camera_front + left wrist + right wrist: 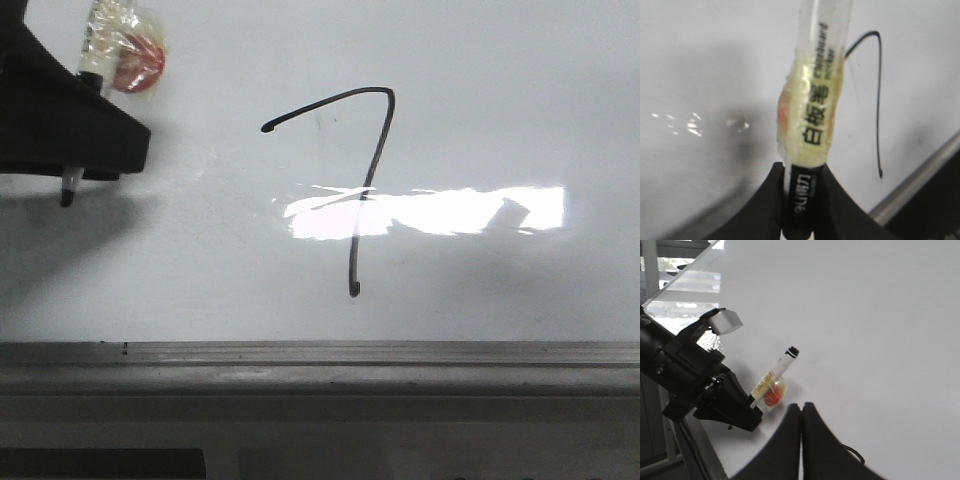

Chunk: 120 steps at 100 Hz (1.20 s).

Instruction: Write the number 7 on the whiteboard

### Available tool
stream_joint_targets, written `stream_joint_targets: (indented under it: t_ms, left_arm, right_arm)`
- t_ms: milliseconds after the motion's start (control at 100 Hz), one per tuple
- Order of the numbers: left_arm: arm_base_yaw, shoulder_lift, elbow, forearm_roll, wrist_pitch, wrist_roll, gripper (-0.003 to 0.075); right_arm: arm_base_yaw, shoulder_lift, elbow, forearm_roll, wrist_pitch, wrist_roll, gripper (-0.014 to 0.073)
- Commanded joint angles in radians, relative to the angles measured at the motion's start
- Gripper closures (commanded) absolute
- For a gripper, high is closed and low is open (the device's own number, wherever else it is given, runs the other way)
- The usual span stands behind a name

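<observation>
Left gripper point(799, 220) clamped on clear-barrelled whiteboard marker point(812, 110) | thin black number 7 point(355, 170) complete, mid glossy pale whiteboard point(520, 90) | right gripper point(801, 412) pressed closed, empty | risk: marker dragging stray line.

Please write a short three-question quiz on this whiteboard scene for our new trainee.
1. True or false: the number 7 is already drawn on the whiteboard.
2. What does the left claw hold? A) an eraser B) a marker C) nothing
3. How do the fingers of the right claw stand?

Key
1. True: both strokes are there in black.
2. B: the marker sits clamped between its fingers, away from the figure.
3. Pressed together, with nothing between them.
</observation>
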Motion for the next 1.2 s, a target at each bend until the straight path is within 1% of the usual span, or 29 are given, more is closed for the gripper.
stream_joint_targets:
  t_ms: [0, 70, 150, 310, 450, 840, 1110, 1160, 1190]
  left_arm:
    - [0.0, -0.009, -0.027, -0.069, -0.109, -0.018, 0.0741]
    - [0.0, -0.001, -0.027, -0.085, -0.152, -0.018, 0.0741]
    - [0.0, 0.026, -0.027, -0.095, -0.147, -0.018, 0.0741]
    - [0.0, 0.093, -0.027, -0.194, -0.138, -0.018, 0.0741]
    - [0.0, 0.136, -0.027, -0.189, -0.161, -0.018, 0.0741]
    - [0.0, 0.2, -0.027, -0.136, -0.357, -0.014, 0.0741]
    - [0.0, 0.249, -0.027, -0.136, -0.373, -0.014, 0.0739]
    - [0.0, 0.257, -0.027, -0.136, -0.375, -0.014, 0.073]
    - [0.0, 0.261, -0.027, -0.136, -0.378, -0.014, 0.0708]
  right_arm:
    - [0.001, -0.006, -0.025, 0.006, -0.009, -0.009, 0.0657]
    - [0.001, -0.006, -0.025, 0.006, -0.031, -0.009, 0.0657]
    - [0.001, -0.006, -0.025, 0.006, -0.049, -0.009, 0.0657]
    - [0.001, -0.006, -0.025, 0.006, -0.08, -0.009, 0.0657]
    - [0.001, -0.006, -0.025, 0.006, -0.084, -0.009, 0.0657]
    - [0.001, -0.006, -0.025, 0.006, -0.084, -0.009, 0.0657]
    - [0.001, -0.006, -0.025, 0.006, -0.096, -0.009, 0.0657]
    - [0.001, -0.006, -0.025, 0.006, -0.104, -0.009, 0.0657]
    - [0.001, -0.006, -0.025, 0.006, -0.109, -0.009, 0.0657]
